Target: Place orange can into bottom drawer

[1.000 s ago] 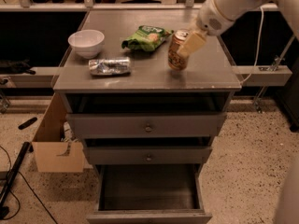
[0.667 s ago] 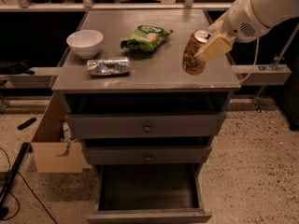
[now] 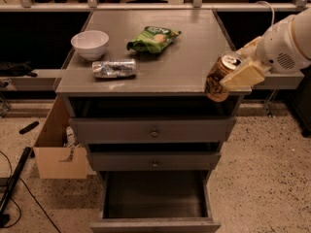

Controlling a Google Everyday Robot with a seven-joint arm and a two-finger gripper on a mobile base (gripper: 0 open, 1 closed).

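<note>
Camera view: tool is at the right front corner of the bench, pinching the orange can between its pale fingers, one across the front of the can, the other behind it. Can is off the surface, in the air, tilted with its silver top up and to the right, and its lower end overlaps the bench edge

Bottom drawer is pulled open, well below and to the left of the can, and nothing is visible inside it. Top drawer and middle drawer sit between the can and the target

Risks as I see them:
- grip is on a smooth round wall with the can tilted, so a fast swing or a jolt could let it rotate or slide out of the pads
- can is tight to the bench corner, so a straight descent could clip the edge or the upper drawer fronts and knock it loose
- the wrist is bulky, so it may hit the corner before the can does
- the opening is only the part that sticks out past the upper drawers, so releasing too far back lands on a drawer front and too far forward lands on the floor
- releasing high means bounce or roll-out; better low, near the drawer floor
- can't tell if the tab is opened; if so, the tilt could spill

Crushed silver can, white bowl and green bag are well apart on the bench, out of the path
</note>
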